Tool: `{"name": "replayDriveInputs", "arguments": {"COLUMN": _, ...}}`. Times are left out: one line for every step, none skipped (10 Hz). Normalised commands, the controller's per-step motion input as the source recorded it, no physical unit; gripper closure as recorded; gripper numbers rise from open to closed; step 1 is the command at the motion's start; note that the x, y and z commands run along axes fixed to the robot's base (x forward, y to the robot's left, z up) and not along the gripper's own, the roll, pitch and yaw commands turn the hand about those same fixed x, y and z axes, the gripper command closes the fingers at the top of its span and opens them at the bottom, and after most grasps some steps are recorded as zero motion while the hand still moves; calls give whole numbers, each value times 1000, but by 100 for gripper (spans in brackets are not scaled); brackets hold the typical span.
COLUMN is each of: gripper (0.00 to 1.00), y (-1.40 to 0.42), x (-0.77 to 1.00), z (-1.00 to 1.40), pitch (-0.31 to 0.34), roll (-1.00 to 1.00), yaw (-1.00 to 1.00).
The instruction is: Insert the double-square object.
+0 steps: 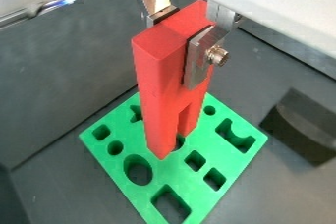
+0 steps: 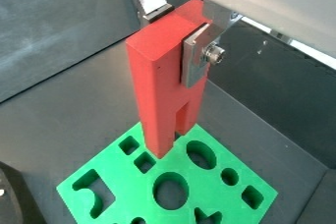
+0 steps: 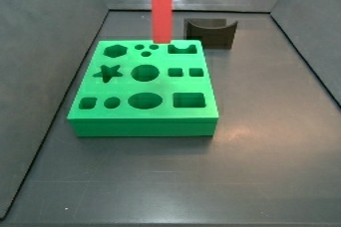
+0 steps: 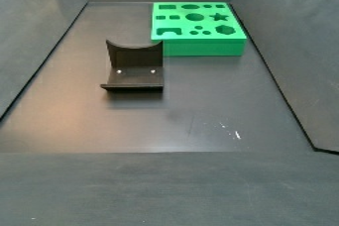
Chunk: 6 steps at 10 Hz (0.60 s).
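Double-square object upright over green board; claw grips it; dark block beside

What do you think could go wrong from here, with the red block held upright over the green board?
1. The double-square object hangs upright in the end effector, its pronged end low over the green board; if it misses the matching hole, the prongs could jam on the board's face.
2. The fingers grip only its upper part, so contact might tilt it.
3. Pushing down could shift the board.
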Motion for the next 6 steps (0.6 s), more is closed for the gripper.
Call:
{"name": "replayDriveInputs", "arguments": {"gripper": 100, "y": 0, "x": 0, "z": -369, "pitch": -20, "roll": 0, "yaw": -1000}}
{"name": "replayDriveInputs", "arguments": {"gripper": 100, "y": 0, "x": 0, "z": -371, "pitch": -20, "roll": 0, "yaw": -1000}}
{"name": "replayDriveInputs", "arguments": {"gripper": 100, "y": 0, "x": 0, "z": -337, "pitch": -34, "roll": 0, "yaw": -1000}}
{"name": "replayDriveInputs", "arguments": {"gripper": 100, "y": 169, "x": 383, "z": -311, "pitch": 0, "roll": 0, "yaw": -849}}
{"name": "replayDriveInputs", "arguments": {"gripper": 100, "y": 226, "x": 497, "z": -280, "pitch": 0, "roll": 0, "yaw": -771}}
{"name": "replayDriveInputs", "arguments": {"gripper": 100, "y": 263, "x": 534, "z": -246, "pitch": 0, "roll": -24, "yaw": -740}}
